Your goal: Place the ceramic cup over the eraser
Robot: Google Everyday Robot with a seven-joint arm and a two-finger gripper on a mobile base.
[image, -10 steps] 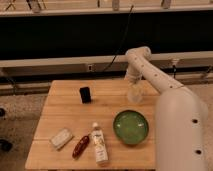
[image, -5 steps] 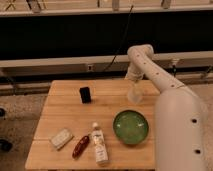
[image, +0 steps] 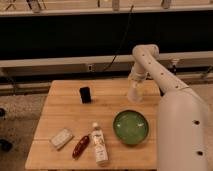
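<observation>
— While the arm's bent over the far right of the desk point(image: 65, 112), where's the gripper point(image: 134, 88) at? Got anything in it?

— It's pointing down, right on top of the ceramic cup point(image: 134, 95), the small white tapered one. Gripper and cup blur into each other from this angle, so I honestly can't tell how wide it's set or whether it's actually clamped on the cup. The cup's base is on the wood.

— Ok, and what's around it?

— The cup's near the far right edge of the desk. The green bowl point(image: 130, 127) sits nearer the front on the right, apart from the cup. A black block point(image: 85, 94) stands upright to the cup's left, well apart, with bare wood between them. Front left there's a pale flat block point(image: 61, 138), a reddish-brown oblong thing point(image: 80, 146) just beside it, then a clear bottle with a white cap point(image: 98, 142) lying flat, cap toward the far side.

— Which one's the eraser?

— Can't say, either the black block or the pale one. The bottle's cap end lies near the line from cup to pale block. The robot's big white body point(image: 182, 130) hides the desk's right front corner.
</observation>
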